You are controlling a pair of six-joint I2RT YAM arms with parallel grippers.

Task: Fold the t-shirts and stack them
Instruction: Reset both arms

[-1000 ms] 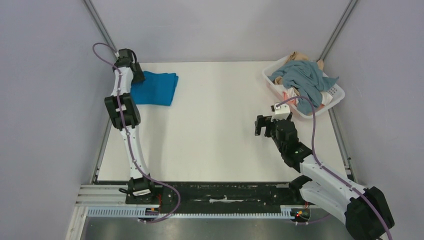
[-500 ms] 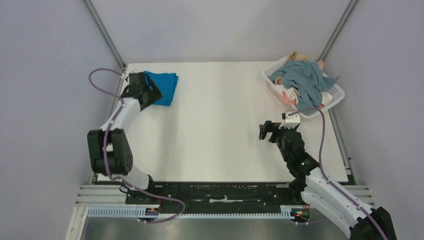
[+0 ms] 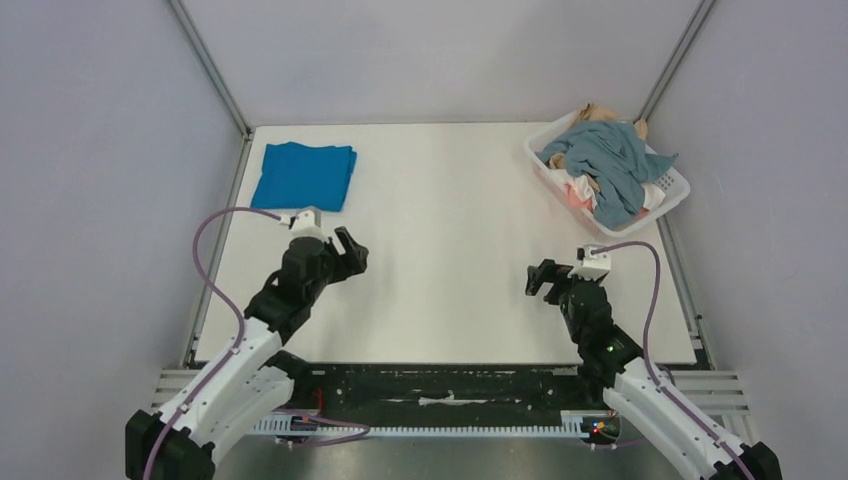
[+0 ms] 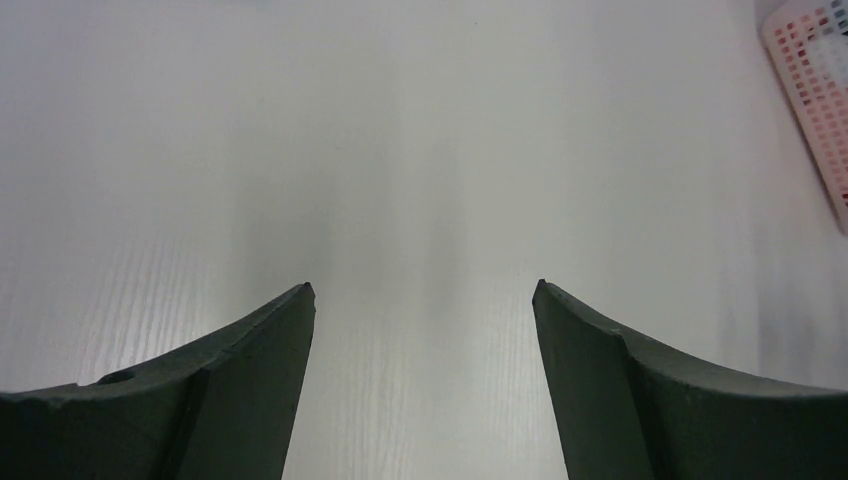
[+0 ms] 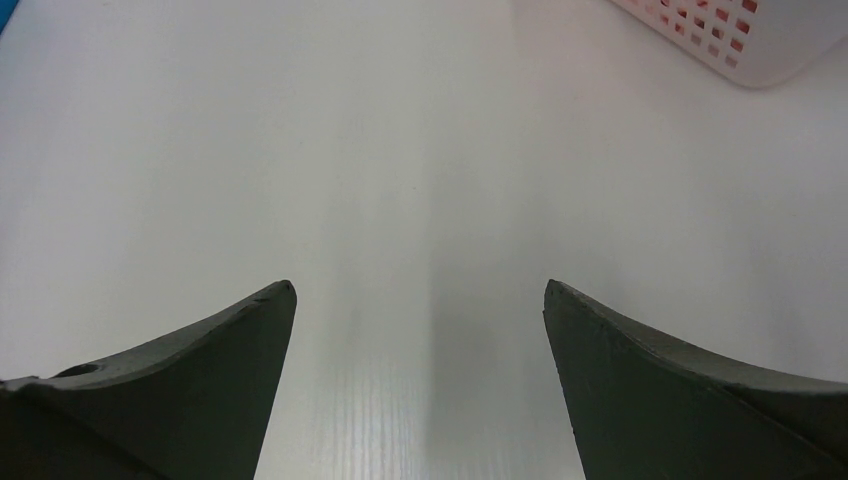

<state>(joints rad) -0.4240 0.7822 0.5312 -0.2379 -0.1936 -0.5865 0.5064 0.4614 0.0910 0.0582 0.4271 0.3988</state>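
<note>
A bright blue t-shirt (image 3: 303,176) lies folded flat at the table's far left corner. More t-shirts sit heaped in the white basket (image 3: 548,177) at the far right: a dusty grey-blue one (image 3: 612,160) on top, with peach-pink (image 3: 578,196), white and tan (image 3: 598,113) cloth under it. My left gripper (image 3: 350,256) hovers open over bare table, well in front of the blue shirt; its fingers (image 4: 250,370) hold nothing. My right gripper (image 3: 541,279) is open too, over the table in front of the basket, and empty (image 5: 420,300).
The slotted basket's wall shows at the right edge of the left wrist view (image 4: 815,100) and at the top right of the right wrist view (image 5: 740,35). Metal rails (image 3: 215,270) run along the table's left and right sides. Grey walls close in the cell.
My left arm has drawn back from the blue shirt toward the near middle-left of the table and its jaws have widened. My right arm has pulled back a little toward its base.
</note>
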